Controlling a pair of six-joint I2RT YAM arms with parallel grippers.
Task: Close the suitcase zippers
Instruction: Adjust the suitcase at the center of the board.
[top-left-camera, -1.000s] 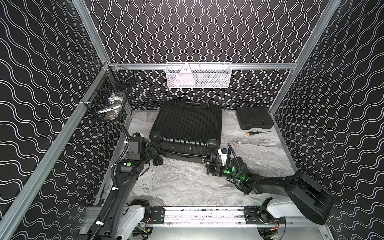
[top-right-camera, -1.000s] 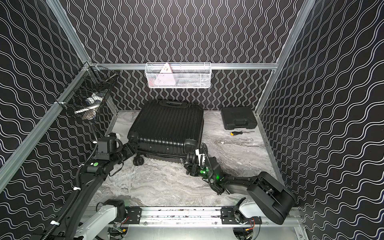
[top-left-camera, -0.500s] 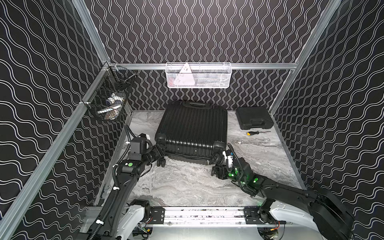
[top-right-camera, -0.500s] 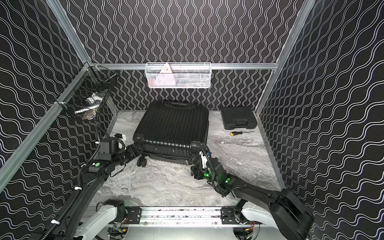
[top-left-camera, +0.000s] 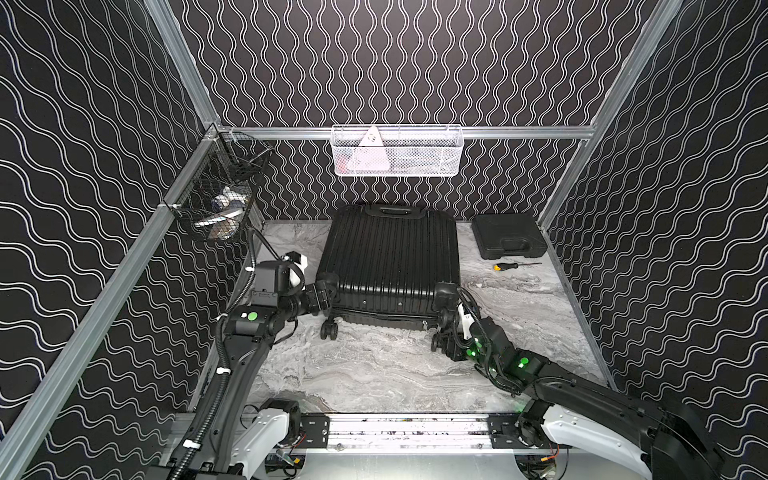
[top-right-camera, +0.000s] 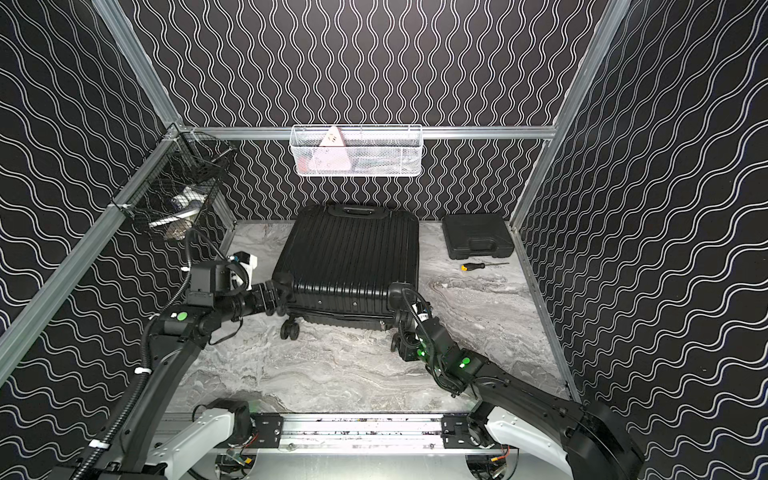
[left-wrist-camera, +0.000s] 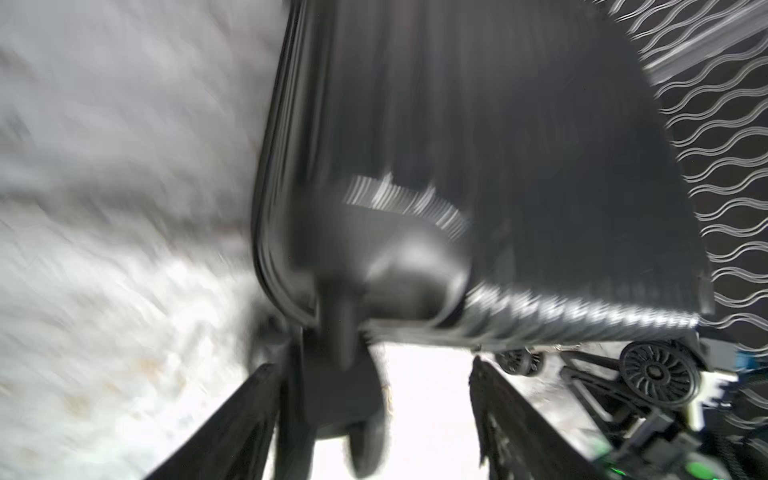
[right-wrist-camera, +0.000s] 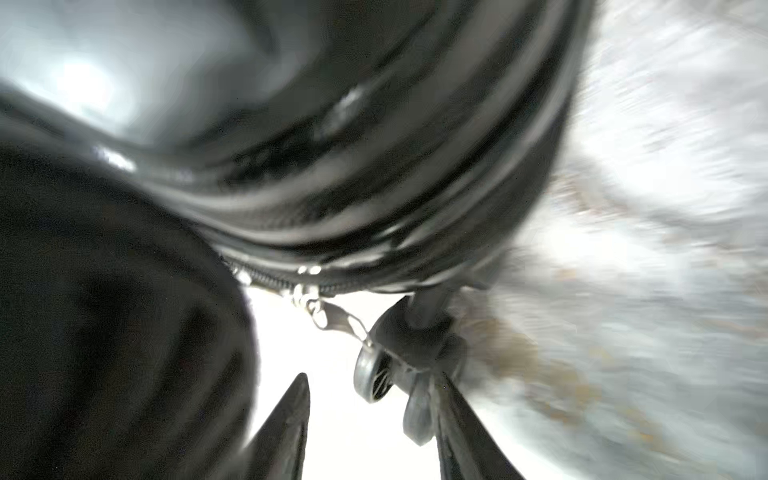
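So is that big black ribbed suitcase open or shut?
Shut: the black ribbed hard-shell suitcase lies flat, lid down, no lining showing. Whether its zipper is fully closed, cannot tell; a pull hangs near a wheel.

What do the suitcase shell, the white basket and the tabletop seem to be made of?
The suitcase: probably hard plastic, black, semi-gloss; its stiff ribs catch highlights. The white basket: looks like coated metal wire mesh; contents show through. The tabletop: grey veined marble look, matte; stone or printed laminate, cannot tell.
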